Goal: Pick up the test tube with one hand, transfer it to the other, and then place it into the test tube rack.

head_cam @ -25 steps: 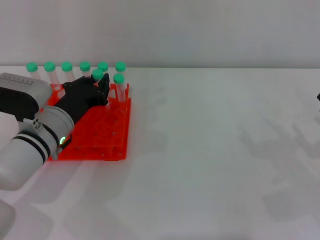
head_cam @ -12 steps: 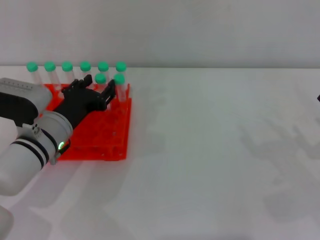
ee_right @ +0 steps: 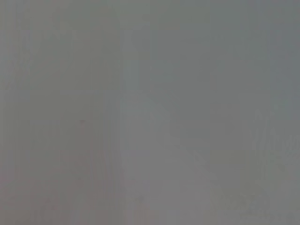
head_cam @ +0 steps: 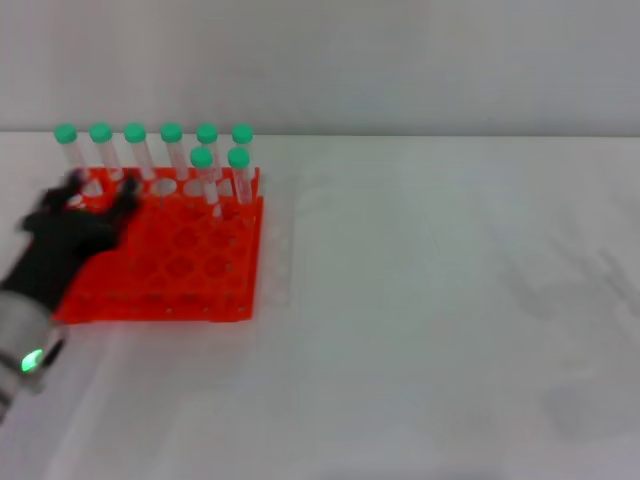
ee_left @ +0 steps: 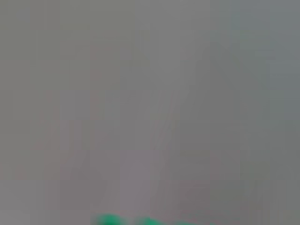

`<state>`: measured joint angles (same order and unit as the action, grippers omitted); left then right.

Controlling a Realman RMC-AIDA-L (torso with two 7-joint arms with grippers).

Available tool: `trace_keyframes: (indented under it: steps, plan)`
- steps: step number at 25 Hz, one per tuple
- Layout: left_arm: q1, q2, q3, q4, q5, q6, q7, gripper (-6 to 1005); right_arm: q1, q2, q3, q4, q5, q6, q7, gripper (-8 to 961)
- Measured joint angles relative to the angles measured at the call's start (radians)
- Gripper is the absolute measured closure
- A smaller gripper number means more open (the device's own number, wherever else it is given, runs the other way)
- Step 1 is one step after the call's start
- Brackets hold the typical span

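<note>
Item: test tube rack (head_cam: 185, 262). Bright orange-red plastic grid, standing on the white table (head_cam: 430, 300) at the robot's left. Eight green-capped tubes stand upright in it: a far row of six (head_cam: 152, 150), and two more in the next row at the end nearer the middle of the table.

Item: the test tube (head_cam: 203, 175). Judged to be the nearer-row tube on the left of that pair, though it cannot be told apart from its neighbours by look. It stands upright in a hole, cap up, free of any gripper.

Item: left gripper (head_cam: 70, 225). Black, multi-fingered, on a silver-banded wrist with a green light. It hangs over the rack's left edge, well apart from the seated pair, and carries nothing. It is motion-blurred, but its fingers are spread apart.

Item: right gripper. Not visible in the head view; its wrist view shows only featureless grey.

Item: left wrist view. Blurred grey with green caps (ee_left: 110, 219) at one edge; nothing further readable.

Judged stage: placement appears complete, with retreat as the step in hand.

Handling note: the left arm is best lifted clear above cap height before it travels sideways, since the far row of tubes lies close beside its fingers. A brushed cap could tip a tube or shift the light rack.
</note>
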<state>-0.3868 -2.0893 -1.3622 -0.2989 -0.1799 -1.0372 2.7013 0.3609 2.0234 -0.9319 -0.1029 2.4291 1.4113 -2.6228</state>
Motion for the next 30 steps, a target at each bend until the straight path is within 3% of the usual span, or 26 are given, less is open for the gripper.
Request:
trace_keyframes:
  steps: [5, 10, 13, 30]
  plan:
    - [0.106, 0.0, 0.0, 0.062, -0.225, -0.203, 0.0, 225, -0.007, 0.0, 0.065, 0.011, 0.001, -0.002, 0.0, 247]
    - [0.108, -0.001, 0.0, 0.176, -0.373, -0.265, 0.0, 155, -0.01, -0.001, 0.102, 0.025, 0.001, -0.001, 0.0, 249]
    - [0.107, -0.001, 0.0, 0.196, -0.396, -0.265, -0.004, 114, -0.01, -0.001, 0.12, 0.038, 0.001, -0.002, 0.0, 250]
    - [0.065, -0.002, 0.014, 0.19, -0.369, -0.24, -0.008, 113, -0.032, -0.002, 0.142, 0.09, 0.001, 0.002, -0.053, 256]
